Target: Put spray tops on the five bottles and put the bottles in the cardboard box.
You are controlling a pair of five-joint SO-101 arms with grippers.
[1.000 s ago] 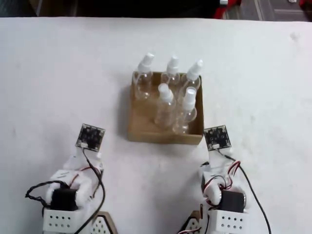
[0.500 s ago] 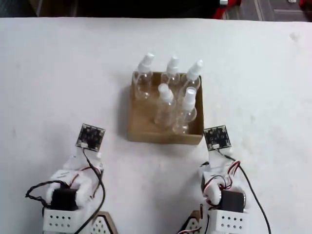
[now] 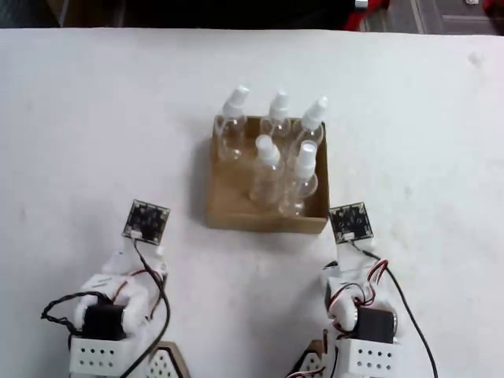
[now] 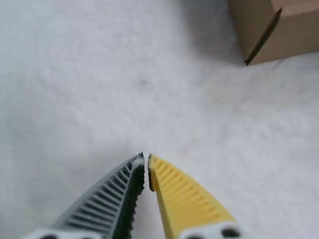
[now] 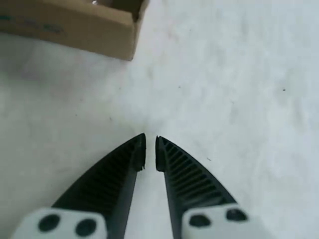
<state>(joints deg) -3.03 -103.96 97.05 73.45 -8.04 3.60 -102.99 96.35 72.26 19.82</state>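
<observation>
High view: five bottles (image 3: 266,169), each with a spray top (image 3: 267,148), stand upright inside one cardboard box (image 3: 236,214) on the white table (image 3: 94,118). Left wrist view: the left gripper (image 4: 146,162) is pinched tip to tip and empty, with the box corner well beyond its fingertips. Right wrist view: the right gripper (image 5: 150,144) has its fingers a hairline apart and empty, with the box corner beyond its tips.

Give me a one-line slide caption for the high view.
Five bottles with spray tops stand in the cardboard box; left arm and right arm sit apart from it.
</observation>
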